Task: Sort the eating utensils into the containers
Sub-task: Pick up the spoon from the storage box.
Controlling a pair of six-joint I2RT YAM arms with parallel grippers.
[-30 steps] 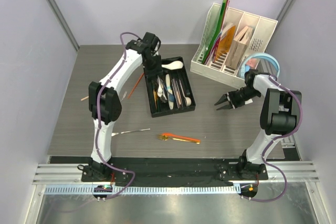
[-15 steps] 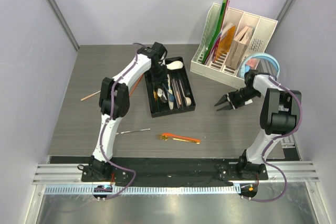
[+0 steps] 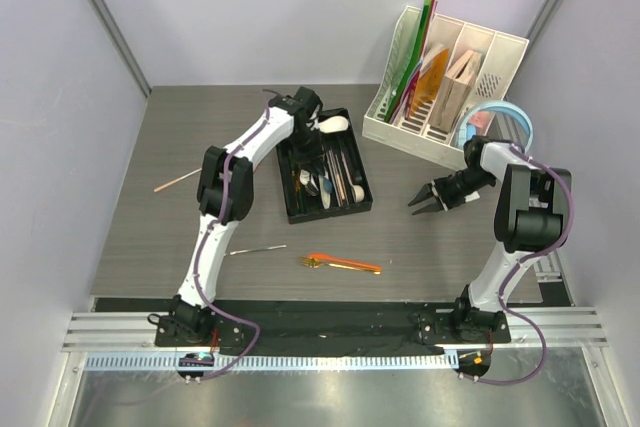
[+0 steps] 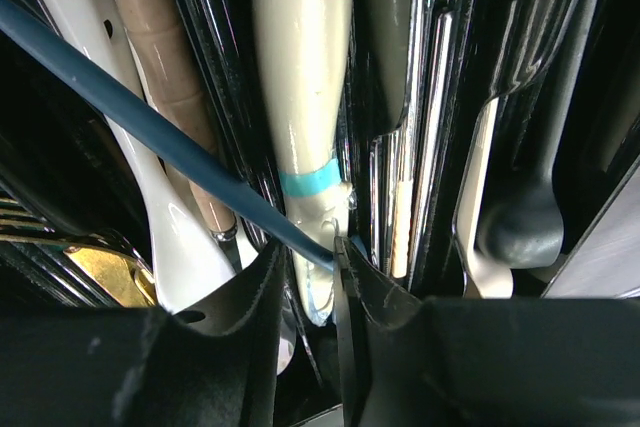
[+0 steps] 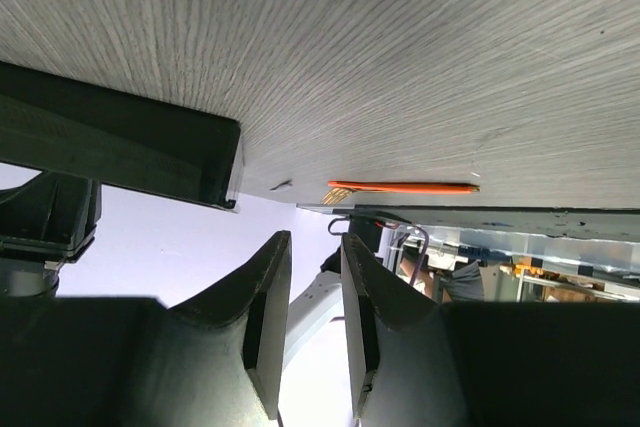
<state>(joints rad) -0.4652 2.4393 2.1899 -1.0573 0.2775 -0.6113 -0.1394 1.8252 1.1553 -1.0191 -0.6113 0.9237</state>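
Observation:
The black tray (image 3: 330,215) holds several utensils in its long compartments. My left gripper (image 3: 305,119) hangs over the tray's far end, beside a white ceramic spoon (image 3: 332,125). In the left wrist view its jaws (image 4: 308,267) stand a narrow gap apart over the tip of a white spoon handle (image 4: 300,77). The end of a dark-blue handle (image 4: 120,107) rests against the right finger only. On the table lie orange chopsticks (image 3: 350,263), a gold fork (image 3: 310,262), a steel knife (image 3: 258,248) and a wooden chopstick (image 3: 177,181). My right gripper (image 3: 420,199) is open and empty, right of the tray.
A white slotted organiser (image 3: 445,82) stands at the back right, with light-blue headphones (image 3: 500,117) beside it. The right wrist view shows the orange chopsticks (image 5: 405,187) near the table's front edge and the tray's side (image 5: 120,147).
The left arm has swung right over the tray's far end and its jaws have narrowed. The wooden chopstick at the left is now uncovered. The right arm has barely moved.

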